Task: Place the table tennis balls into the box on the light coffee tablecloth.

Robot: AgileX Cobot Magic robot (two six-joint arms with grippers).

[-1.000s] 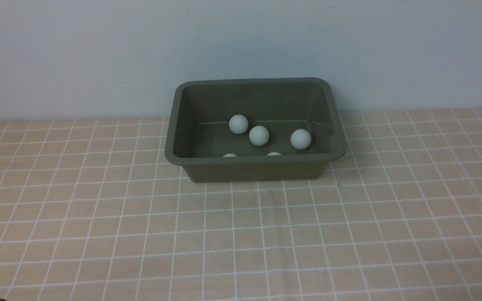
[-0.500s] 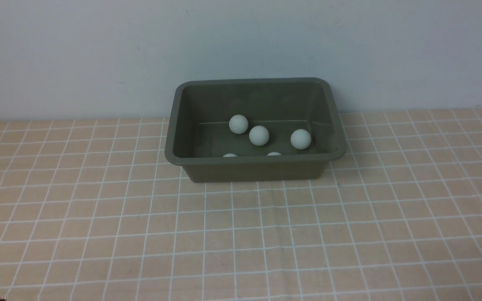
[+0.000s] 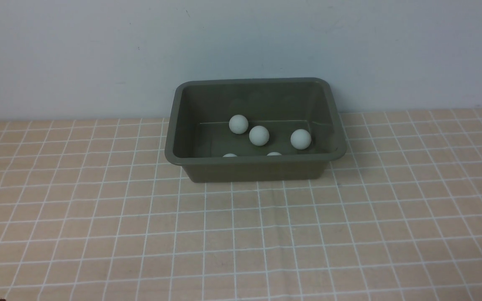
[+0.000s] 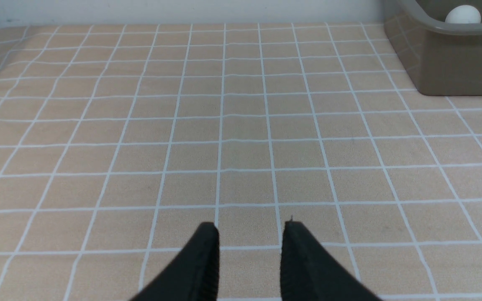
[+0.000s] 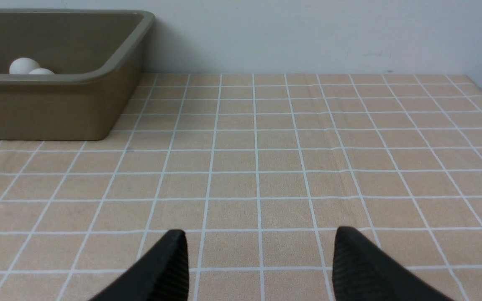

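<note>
While parted and empty over the light coffee tablecloth (image 3: 98,217), left tool (image 4: 249,228), right tool (image 5: 260,234). All five table tennis balls (image 3: 259,135) inside the box (image 3: 174,125).

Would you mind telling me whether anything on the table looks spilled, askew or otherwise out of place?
Nothing stands out. The rectangular olive-grey plastic box sits upright and square on the peach-tan gridded tablecloth, with all five small white table tennis balls inside it and none loose on the cloth.
</note>
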